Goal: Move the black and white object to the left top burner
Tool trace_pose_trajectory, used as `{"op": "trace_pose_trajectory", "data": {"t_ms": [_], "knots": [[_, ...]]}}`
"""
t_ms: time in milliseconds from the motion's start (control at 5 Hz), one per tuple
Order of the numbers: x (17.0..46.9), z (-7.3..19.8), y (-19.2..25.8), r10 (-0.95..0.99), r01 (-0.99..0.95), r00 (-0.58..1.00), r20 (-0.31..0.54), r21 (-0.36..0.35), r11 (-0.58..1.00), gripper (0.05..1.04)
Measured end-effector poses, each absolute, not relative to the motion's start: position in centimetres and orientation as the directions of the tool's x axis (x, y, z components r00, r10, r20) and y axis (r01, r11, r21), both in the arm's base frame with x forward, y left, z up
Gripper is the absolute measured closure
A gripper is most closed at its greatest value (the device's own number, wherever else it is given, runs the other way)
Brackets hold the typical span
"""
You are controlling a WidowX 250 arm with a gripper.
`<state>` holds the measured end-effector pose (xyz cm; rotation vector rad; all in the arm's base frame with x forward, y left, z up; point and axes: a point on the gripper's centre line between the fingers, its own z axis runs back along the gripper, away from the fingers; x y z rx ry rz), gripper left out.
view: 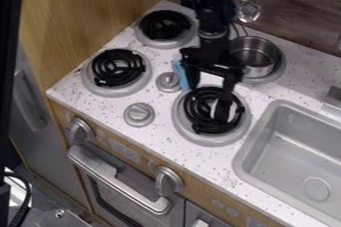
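My gripper (209,93) is over the stove, fingers wide apart, nothing held between them. Black and white object (214,108) is on the front burner (184,130) nearest the sink (255,132).

Key relation: it's off to one side of my gap, not centred under it. In view it sits low, at the tip of my sink-side finger, which overlaps it; the other finger is well apart, toward the knobs. Can't tell if that near tip touches or just hangs in front, height is ambiguous.

Long axis: seems to run roughly back to front, about in line with the sink-side finger, but partly hidden, so low confidence.

So I'd shift the gap toward the sink and slightly forward, straddle it, then close. Closing from here likely misses, or the finger shoves it across the coils. Then lift clear and carry back and left to the left top burner (165,25).
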<state>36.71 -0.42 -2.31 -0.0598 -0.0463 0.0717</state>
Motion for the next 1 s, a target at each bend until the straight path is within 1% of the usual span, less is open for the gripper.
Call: {"op": "trace_pose_trajectory", "data": {"t_ms": [400,600,800,1000], "knots": [[36.5,-2.3,-2.5,0.062,-0.062,0.998,0.021,-0.038,0.997,0.083],[36.0,-4.5,-2.5,0.085,-0.085,0.996,-0.038,-0.002,0.996,0.083],[36.2,-5.9,-2.3,0.101,-0.1,0.993,-0.067,0.018,0.995,0.083],[36.4,-6.6,-2.1,0.125,-0.123,0.99,-0.071,0.029,0.992,0.113]]}}
